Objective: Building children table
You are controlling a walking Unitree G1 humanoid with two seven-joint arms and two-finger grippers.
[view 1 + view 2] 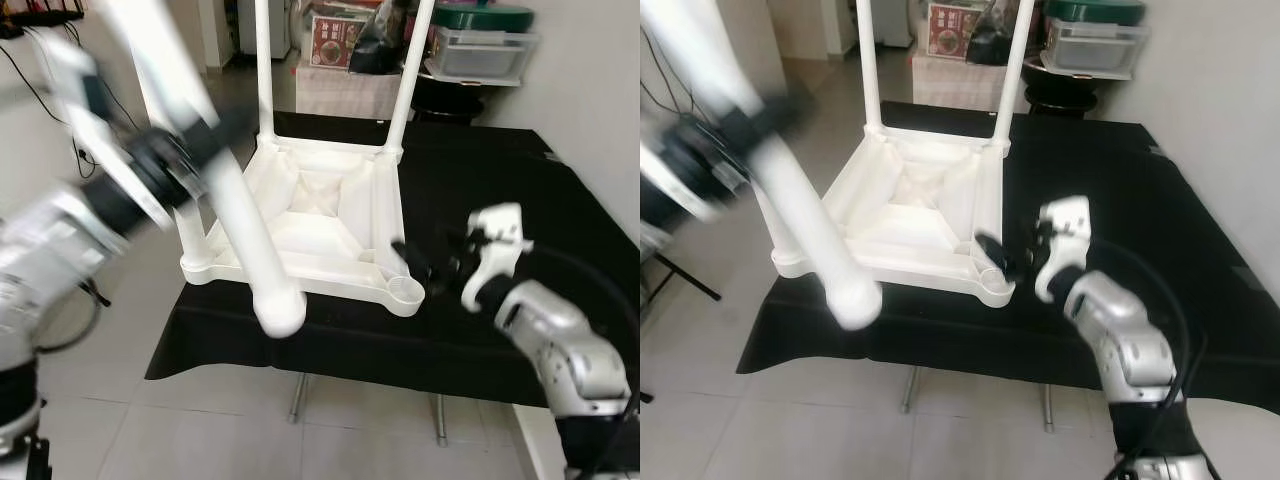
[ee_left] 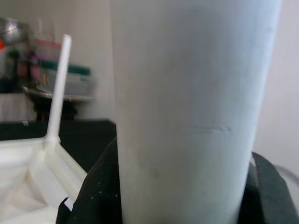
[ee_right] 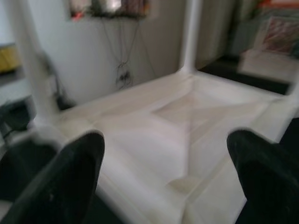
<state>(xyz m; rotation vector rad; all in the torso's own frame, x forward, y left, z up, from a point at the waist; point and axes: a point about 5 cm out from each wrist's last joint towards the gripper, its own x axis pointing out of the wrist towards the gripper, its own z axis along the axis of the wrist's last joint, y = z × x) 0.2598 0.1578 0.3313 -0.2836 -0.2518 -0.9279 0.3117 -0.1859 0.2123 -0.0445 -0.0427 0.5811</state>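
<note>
Nearest you, the loose white leg (image 1: 235, 205) sits pinched in your left gripper (image 1: 185, 160); your right gripper (image 1: 432, 262) hangs spread by the upturned table (image 1: 310, 215)'s empty corner socket (image 1: 402, 290); seat the leg there next.

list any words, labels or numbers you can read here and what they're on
No text can be read.
Red patterned box on the far shelf: print too small and blurred to read.
White plastic upturned table top, white plastic table leg, black cloth: no markings visible.
</note>
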